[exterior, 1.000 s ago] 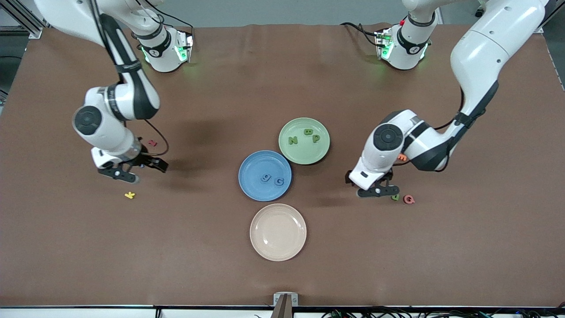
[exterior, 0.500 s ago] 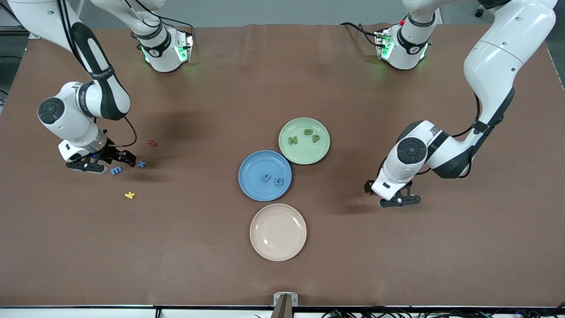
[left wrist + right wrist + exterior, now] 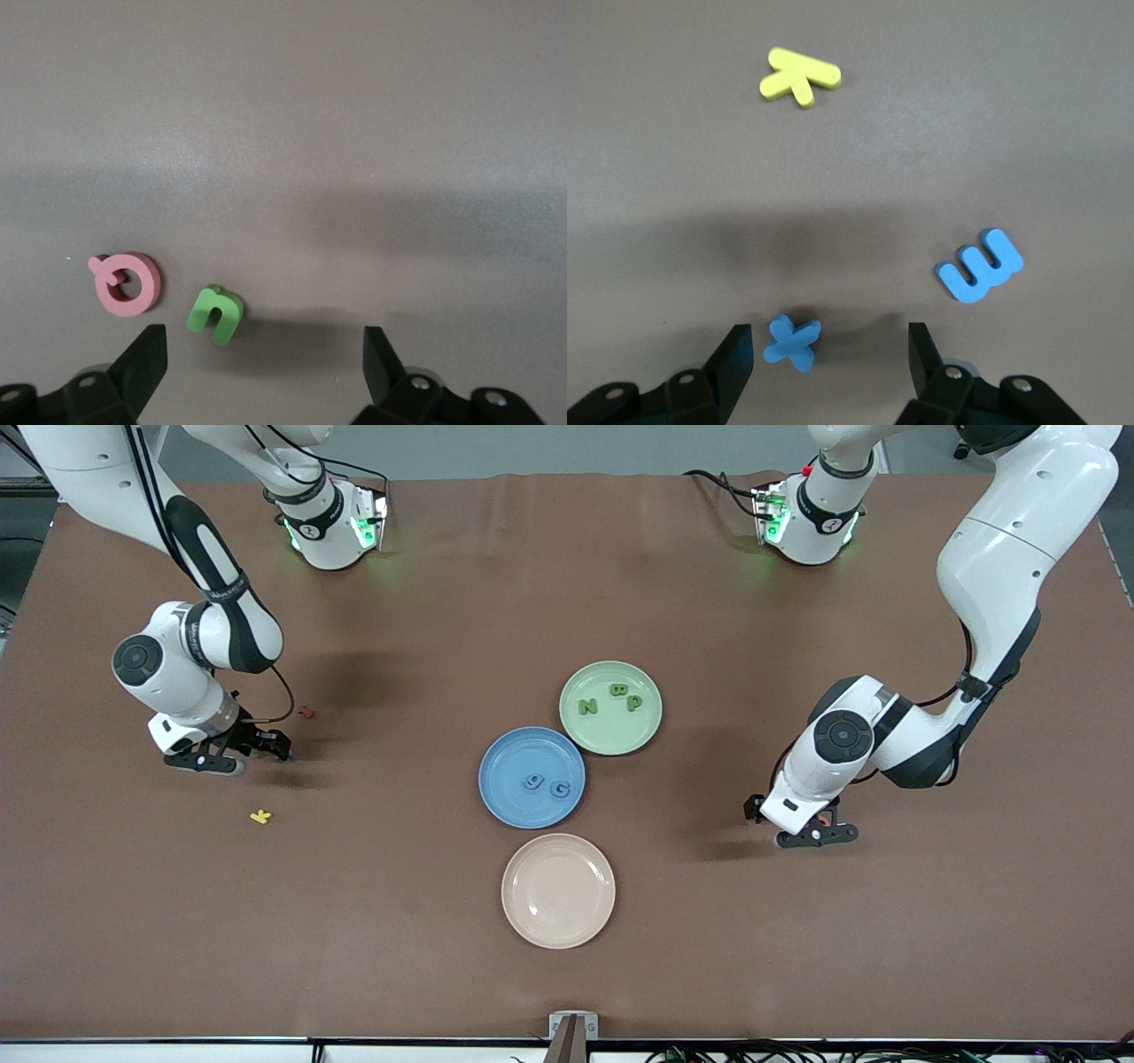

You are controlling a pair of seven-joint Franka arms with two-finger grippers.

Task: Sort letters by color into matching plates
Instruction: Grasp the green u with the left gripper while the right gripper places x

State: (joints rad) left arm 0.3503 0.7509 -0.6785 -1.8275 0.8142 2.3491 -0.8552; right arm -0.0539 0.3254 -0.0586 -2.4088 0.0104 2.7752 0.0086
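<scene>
Right gripper (image 3: 824, 354) released, fingers spread, low over small blue foam X (image 3: 792, 342), with blue foam E (image 3: 980, 266) and yellow foam K (image 3: 799, 77) nearby. Left gripper (image 3: 266, 367) released, fingers wide, low over green foam letter (image 3: 215, 313) beside pink foam Q (image 3: 128, 282). Blue plate (image 3: 505, 762) holds two blue letters; pale green plate (image 3: 589, 731) three green.
</scene>
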